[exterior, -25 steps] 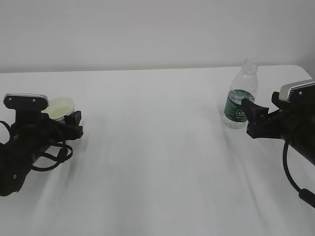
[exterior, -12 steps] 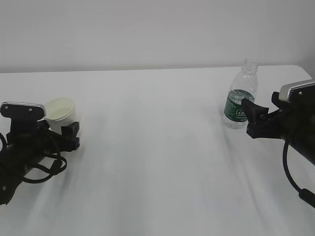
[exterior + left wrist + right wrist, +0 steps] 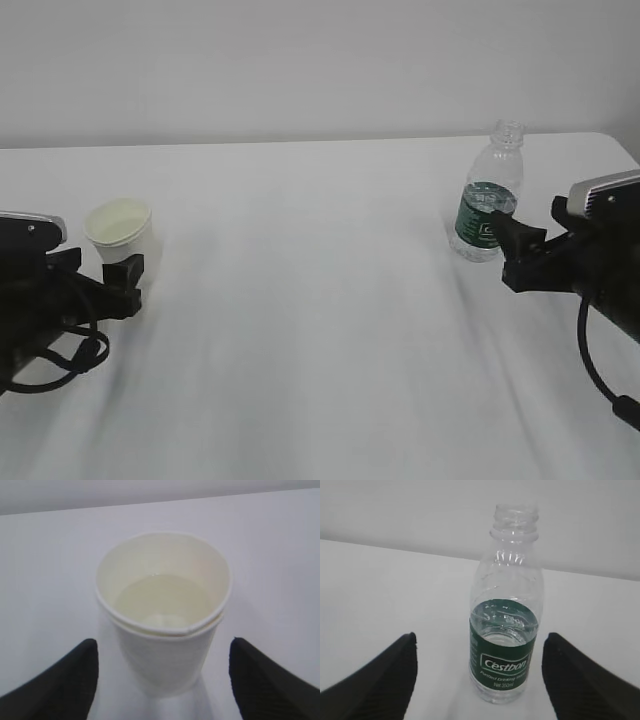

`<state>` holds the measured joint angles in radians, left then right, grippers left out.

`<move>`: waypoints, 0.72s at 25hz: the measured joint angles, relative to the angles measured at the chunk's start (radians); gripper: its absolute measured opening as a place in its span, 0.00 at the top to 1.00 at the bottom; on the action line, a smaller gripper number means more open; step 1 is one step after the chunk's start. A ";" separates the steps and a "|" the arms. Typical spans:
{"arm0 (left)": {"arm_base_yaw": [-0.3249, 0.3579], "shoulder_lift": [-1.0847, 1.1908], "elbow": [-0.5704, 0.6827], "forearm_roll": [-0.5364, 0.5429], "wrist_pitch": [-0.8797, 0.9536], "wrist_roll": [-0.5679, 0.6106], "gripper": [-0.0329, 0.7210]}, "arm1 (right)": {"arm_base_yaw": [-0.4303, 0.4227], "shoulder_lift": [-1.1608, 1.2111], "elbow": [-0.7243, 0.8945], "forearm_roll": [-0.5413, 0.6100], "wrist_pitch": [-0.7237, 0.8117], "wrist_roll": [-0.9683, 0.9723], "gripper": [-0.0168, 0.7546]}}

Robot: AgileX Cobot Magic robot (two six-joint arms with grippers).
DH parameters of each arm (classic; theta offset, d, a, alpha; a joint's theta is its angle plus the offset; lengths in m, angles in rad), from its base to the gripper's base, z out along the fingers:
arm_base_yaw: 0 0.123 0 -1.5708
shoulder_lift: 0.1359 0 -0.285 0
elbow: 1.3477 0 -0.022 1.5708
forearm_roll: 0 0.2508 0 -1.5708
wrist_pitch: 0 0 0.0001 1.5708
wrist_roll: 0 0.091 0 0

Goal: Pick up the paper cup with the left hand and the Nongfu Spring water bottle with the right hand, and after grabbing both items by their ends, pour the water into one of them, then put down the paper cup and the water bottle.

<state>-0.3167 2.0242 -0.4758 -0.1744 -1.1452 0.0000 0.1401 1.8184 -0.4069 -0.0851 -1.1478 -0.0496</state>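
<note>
The white paper cup (image 3: 120, 230) stands upright on the table (image 3: 320, 330) at the left, with clear water (image 3: 162, 600) in its bottom. My left gripper (image 3: 122, 272) is open just in front of it; in the left wrist view the cup (image 3: 162, 630) sits beyond and between the two black fingertips (image 3: 70, 680) without touching them. The capless Cestbon water bottle (image 3: 488, 200) with its dark green label stands upright at the right, partly filled with water (image 3: 505, 617). My right gripper (image 3: 508, 250) is open beside it, its fingers either side of the bottle (image 3: 506, 595) and apart from it.
The white table runs back to a pale wall (image 3: 320, 70). Its far right corner (image 3: 615, 140) lies just behind the bottle. Black cables (image 3: 60, 350) loop under the left arm.
The left arm has drawn back toward the left edge, so the cup now shows whole and stands free. The right gripper has barely shifted.
</note>
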 joint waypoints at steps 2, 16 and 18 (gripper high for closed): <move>0.000 -0.013 0.022 0.000 0.000 0.000 0.17 | 0.000 -0.004 0.004 0.000 0.000 0.000 0.21; 0.000 -0.132 0.155 0.024 0.000 -0.017 0.17 | 0.000 -0.212 0.010 0.000 0.064 0.000 0.21; 0.000 -0.160 0.164 0.035 0.000 -0.036 0.18 | 0.000 -0.234 0.010 0.000 0.074 0.000 0.21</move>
<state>-0.3167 1.8638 -0.3117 -0.1394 -1.1452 -0.0365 0.1401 1.5847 -0.3968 -0.0851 -1.0741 -0.0496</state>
